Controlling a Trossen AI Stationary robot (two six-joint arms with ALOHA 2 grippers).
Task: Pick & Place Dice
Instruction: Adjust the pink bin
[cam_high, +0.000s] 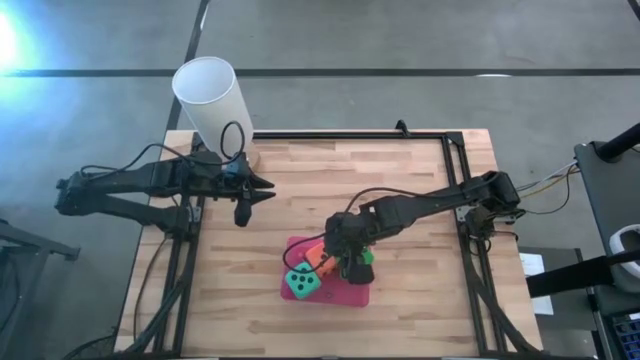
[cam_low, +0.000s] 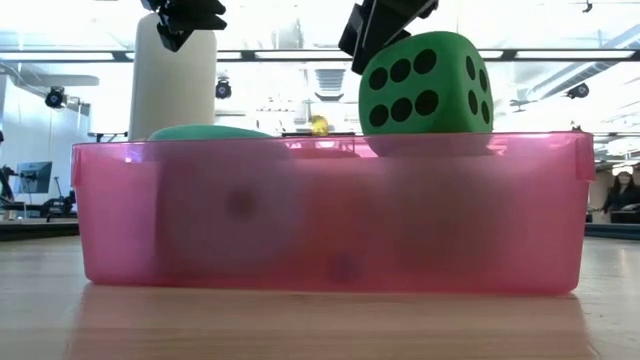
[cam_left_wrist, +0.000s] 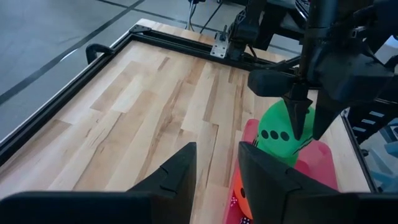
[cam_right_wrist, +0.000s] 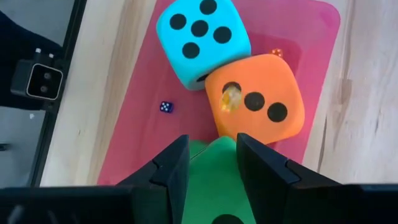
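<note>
Above the pink tray (cam_low: 330, 210), the right gripper (cam_right_wrist: 208, 163) grasps a green die (cam_low: 425, 82); the left gripper (cam_high: 243, 200) hangs unclenched, holding nothing, beside the white cup (cam_high: 212, 105).

**Surfaces and materials on the table**

The table top (cam_high: 400, 190) is pale, matt wood planks in a black metal frame (cam_high: 455, 180). The pink tray (cam_low: 330, 215) is translucent, glossy plastic. The green die (cam_low: 425, 85), orange die (cam_right_wrist: 258, 102) and teal die (cam_right_wrist: 199, 37) look matt, perhaps foam. The white cylinder (cam_high: 212, 105) is smooth.

Robotics lab or workshop, framed wooden workbench (cam_high: 400, 180), grey concrete floor (cam_high: 400, 40), ceiling strip lights (cam_low: 560, 55), open hall behind
</note>
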